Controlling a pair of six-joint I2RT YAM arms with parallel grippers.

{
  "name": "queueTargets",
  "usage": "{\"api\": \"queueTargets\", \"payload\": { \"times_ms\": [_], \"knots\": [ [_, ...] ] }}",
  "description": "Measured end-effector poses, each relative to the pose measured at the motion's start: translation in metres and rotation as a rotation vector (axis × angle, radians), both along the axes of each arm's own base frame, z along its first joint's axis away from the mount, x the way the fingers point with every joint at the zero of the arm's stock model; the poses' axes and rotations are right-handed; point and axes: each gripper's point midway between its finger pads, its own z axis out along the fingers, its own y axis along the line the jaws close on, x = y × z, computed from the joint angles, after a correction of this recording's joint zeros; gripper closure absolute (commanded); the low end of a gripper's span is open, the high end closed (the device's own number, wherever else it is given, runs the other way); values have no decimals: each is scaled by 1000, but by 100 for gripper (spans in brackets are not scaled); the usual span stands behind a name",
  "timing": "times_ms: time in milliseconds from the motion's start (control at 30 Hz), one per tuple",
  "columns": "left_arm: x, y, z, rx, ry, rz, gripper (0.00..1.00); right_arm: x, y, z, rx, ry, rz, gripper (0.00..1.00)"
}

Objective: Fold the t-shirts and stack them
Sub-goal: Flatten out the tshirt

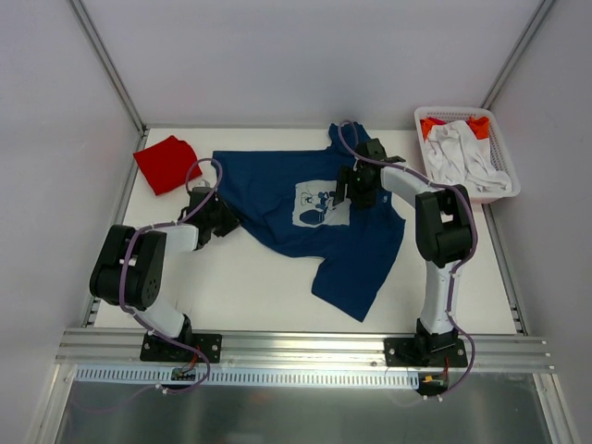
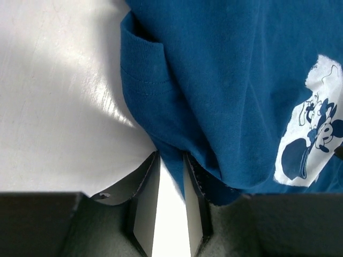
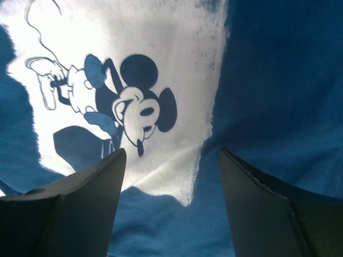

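A navy blue t-shirt point(image 1: 277, 199) lies face up and rumpled across the middle of a white table point(image 1: 259, 287). Its collar end points right and its hem end left. One part trails toward the near edge. A pale square cartoon print point(image 1: 321, 203) of a mouse character shows on its chest. A plain red t-shirt point(image 1: 166, 164) lies folded in a small bundle at the far left corner of the table, just beside the navy shirt.

The left gripper point(image 1: 229, 222) sits low at the navy shirt's left edge. In the left wrist view its jaws stand narrowly apart, with white table showing between them. A fold of blue cloth reaches the fingertips and runs between them, behind one finger point(image 2: 194, 198). I cannot tell whether the cloth is pinched.

The right gripper point(image 1: 354, 196) hangs over the right edge of the print. Its jaws are spread wide and hold nothing.

A white slatted basket point(image 1: 451, 110) stands at the far right corner, holding white cloth point(image 1: 462, 157) and some orange-red cloth point(image 1: 435, 125).
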Motion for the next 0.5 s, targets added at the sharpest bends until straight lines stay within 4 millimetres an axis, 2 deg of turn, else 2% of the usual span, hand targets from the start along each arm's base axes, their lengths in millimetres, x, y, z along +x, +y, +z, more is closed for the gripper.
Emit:
{"api": "queueTargets", "payload": {
  "times_ms": [133,500],
  "knots": [
    [2,-1,-2,0,9,-5,100,2,1,1,15,2,-5,27],
    [-2,-2,-4,-3,23,-16,100,3,-1,1,28,9,-19,27]
  ]
}}
